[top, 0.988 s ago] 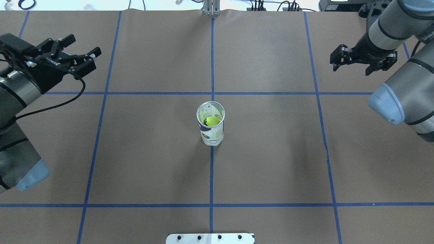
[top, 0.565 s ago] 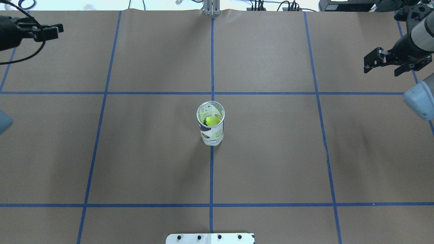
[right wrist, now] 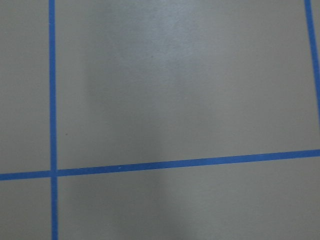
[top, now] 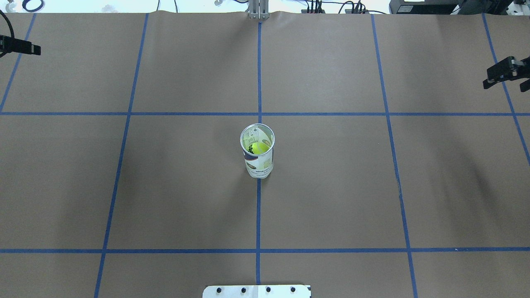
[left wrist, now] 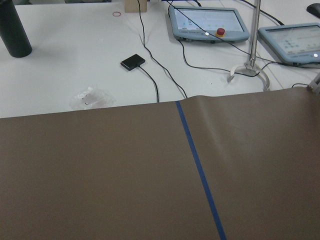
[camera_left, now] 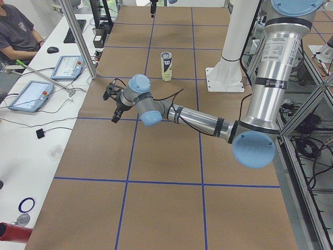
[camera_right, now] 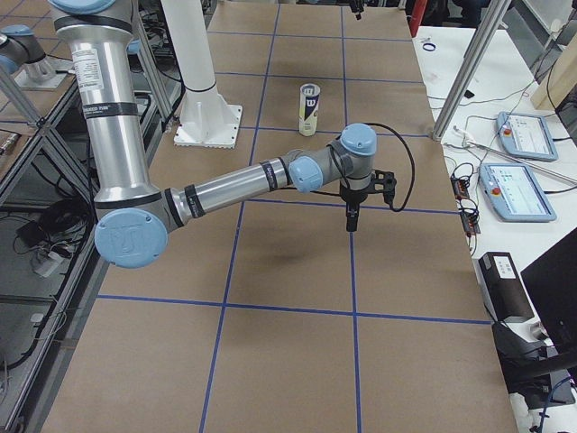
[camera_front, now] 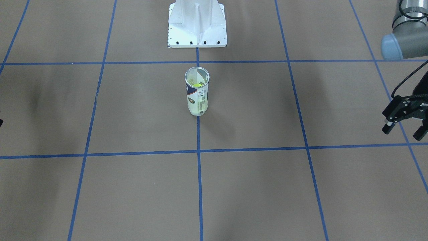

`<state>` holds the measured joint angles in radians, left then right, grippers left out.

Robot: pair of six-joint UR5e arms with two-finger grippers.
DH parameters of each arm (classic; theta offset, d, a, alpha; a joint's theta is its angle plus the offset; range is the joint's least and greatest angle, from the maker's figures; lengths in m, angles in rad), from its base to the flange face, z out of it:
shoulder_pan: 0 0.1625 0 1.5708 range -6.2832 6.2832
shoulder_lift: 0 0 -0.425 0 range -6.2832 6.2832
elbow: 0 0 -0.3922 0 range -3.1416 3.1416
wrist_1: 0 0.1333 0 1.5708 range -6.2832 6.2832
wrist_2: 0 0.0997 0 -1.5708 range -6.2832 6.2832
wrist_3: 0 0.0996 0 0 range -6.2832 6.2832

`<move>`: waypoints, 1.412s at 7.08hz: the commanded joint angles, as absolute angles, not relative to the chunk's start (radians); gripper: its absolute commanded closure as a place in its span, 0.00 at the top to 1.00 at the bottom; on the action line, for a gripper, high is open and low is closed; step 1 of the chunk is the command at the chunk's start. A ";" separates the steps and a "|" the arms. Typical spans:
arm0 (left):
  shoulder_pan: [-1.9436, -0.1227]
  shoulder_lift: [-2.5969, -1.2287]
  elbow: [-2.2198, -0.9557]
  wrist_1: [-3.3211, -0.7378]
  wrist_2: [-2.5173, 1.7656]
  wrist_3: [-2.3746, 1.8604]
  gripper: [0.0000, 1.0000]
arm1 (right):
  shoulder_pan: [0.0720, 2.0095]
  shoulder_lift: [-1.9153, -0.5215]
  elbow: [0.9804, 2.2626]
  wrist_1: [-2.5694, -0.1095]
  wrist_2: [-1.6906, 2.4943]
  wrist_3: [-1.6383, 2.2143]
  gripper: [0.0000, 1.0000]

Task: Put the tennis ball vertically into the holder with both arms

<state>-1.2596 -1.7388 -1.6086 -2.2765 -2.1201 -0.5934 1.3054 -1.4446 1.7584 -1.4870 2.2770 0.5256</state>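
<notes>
1. Clear plastic holder (top: 257, 160) stands upright mid-table (top: 331, 186) on a blue tape line (top: 258, 215), with a yellow tennis ball (top: 259, 148) inside it.
2. Left gripper (camera_front: 402, 131): fingers spread, holding nothing, well apart from the holder, near the table's end.
3. Right gripper (top: 506, 85): fingers apart, empty, near the opposite end.
</notes>
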 commanded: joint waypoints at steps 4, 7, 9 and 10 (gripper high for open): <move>-1.443 -1.735 -1.531 -1.791 -2.372 -0.252 0.98 | 1.442 -1.473 1.619 -1.486 2.287 0.169 0.99; -1.535 -1.730 -1.535 -1.638 -2.482 -0.414 0.99 | 1.521 -1.457 1.507 -1.490 2.356 0.123 0.99; -1.574 -1.648 -1.607 -1.673 -2.472 -0.419 0.99 | 1.523 -1.444 1.486 -1.496 2.382 0.117 0.99; -1.574 -1.640 -1.620 -1.675 -2.438 -0.405 0.99 | 1.525 -1.430 1.485 -1.511 2.379 0.117 0.99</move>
<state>-1.5664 -1.6665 -1.5909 -1.6675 -2.4726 -0.4116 1.5216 -1.4452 1.4918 -1.4968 2.3747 0.1178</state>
